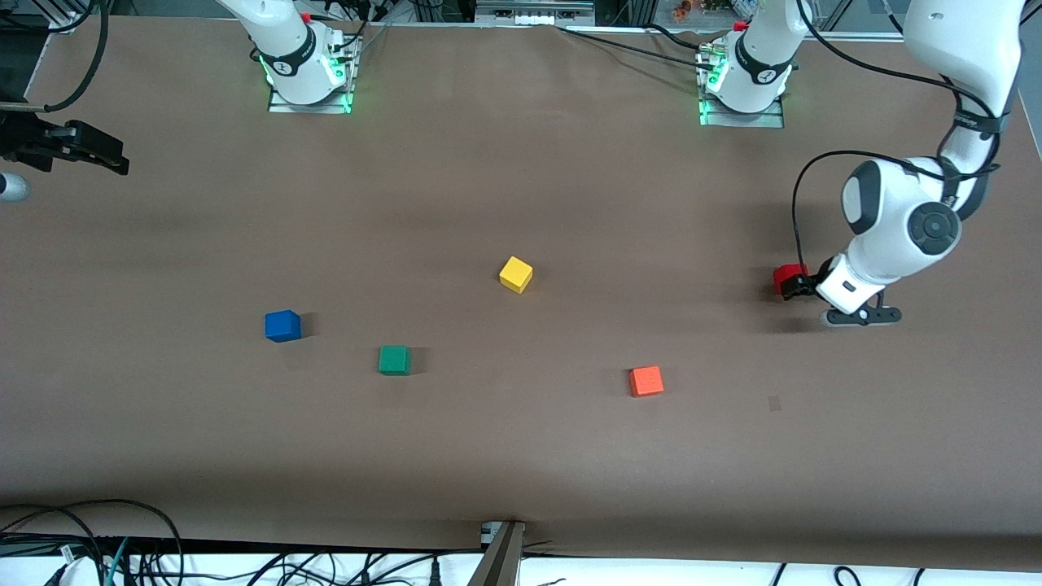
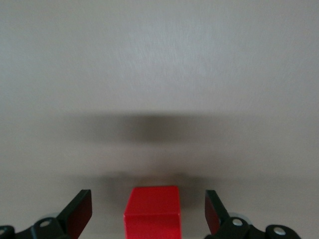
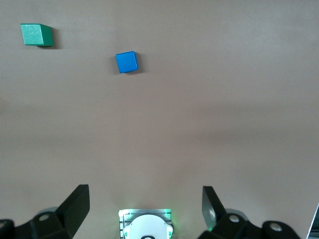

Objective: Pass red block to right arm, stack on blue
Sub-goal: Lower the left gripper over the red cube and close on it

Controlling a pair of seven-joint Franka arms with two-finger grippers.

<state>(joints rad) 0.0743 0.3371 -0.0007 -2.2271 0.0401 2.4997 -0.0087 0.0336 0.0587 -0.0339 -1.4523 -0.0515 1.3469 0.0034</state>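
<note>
The red block [image 1: 785,278] rests on the brown table near the left arm's end. My left gripper [image 1: 802,286] is open just above it. In the left wrist view the red block [image 2: 152,211] lies between the two fingers [image 2: 77,213] with a gap on each side. The blue cube [image 1: 282,325] stands toward the right arm's end, and shows in the right wrist view as well [image 3: 126,62]. My right gripper [image 1: 110,159] hangs high over the table's edge at the right arm's end, open and empty [image 3: 144,191].
A green cube [image 1: 394,360] sits beside the blue one, slightly nearer to the front camera. A yellow cube [image 1: 515,274] stands mid-table, and an orange-red cube [image 1: 645,381] lies nearer to the camera. The right arm's base [image 3: 146,226] shows at the bottom of the right wrist view.
</note>
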